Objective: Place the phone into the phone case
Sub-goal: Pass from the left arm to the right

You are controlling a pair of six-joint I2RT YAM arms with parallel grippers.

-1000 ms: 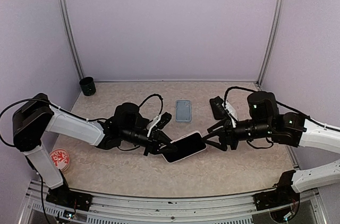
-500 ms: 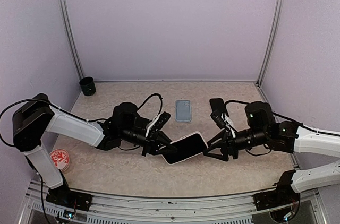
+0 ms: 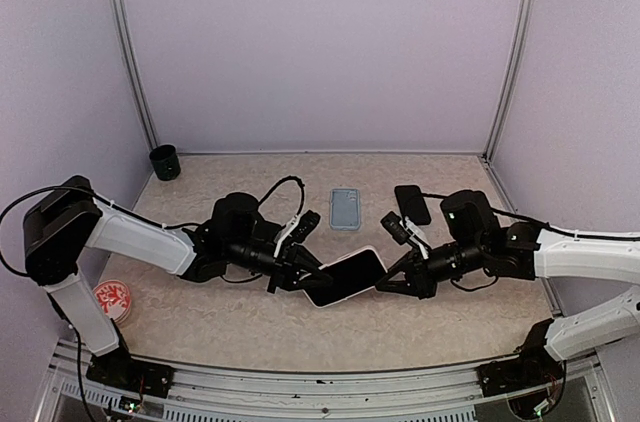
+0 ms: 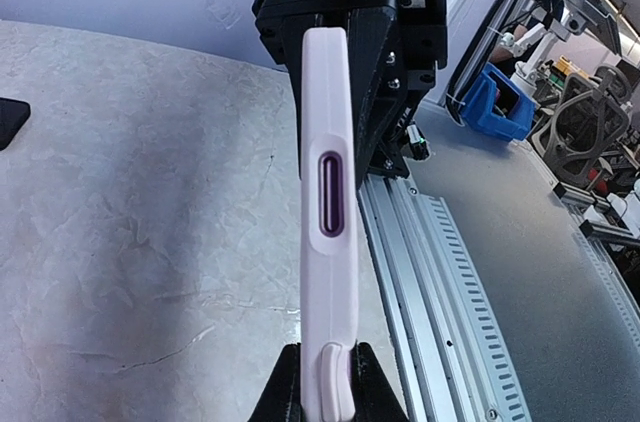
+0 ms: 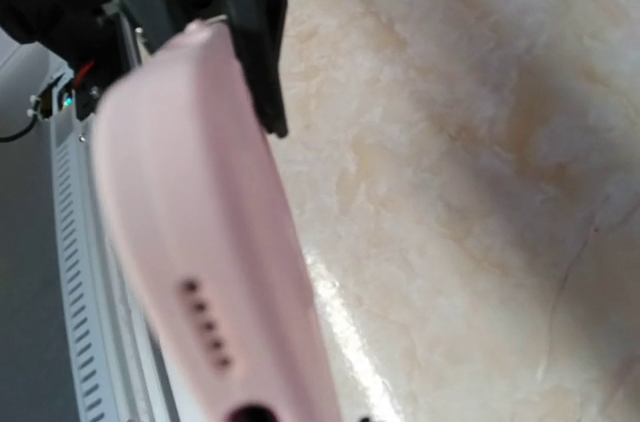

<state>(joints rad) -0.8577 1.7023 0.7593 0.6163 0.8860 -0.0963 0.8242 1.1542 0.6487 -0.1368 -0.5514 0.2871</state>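
Note:
A pale pink phone case [image 3: 345,277] hangs tilted just above the table's middle, its upper face dark like a screen. Edge-on in the left wrist view, the case [image 4: 328,242] shows a purple strip in its side slot, so a phone seems seated inside. My left gripper [image 3: 305,285] is shut on its near-left end, fingers [image 4: 285,387] pressing both faces. My right gripper [image 3: 386,280] sits at the opposite end, black parts [image 4: 375,72] flanking the case there, closed on it. The right wrist view is filled by the blurred case [image 5: 200,242]; its own fingers are hidden.
A blue-grey slab [image 3: 345,209] lies flat behind the case, and a black phone [image 3: 411,204] lies at the back right. A black cup [image 3: 164,162] stands in the far left corner. A red-and-white disc [image 3: 113,300] rests near the left arm's base.
My right gripper has moved left and down to the case's free end, and its wide-spread fingers have closed in. The left gripper and the case have stayed put.

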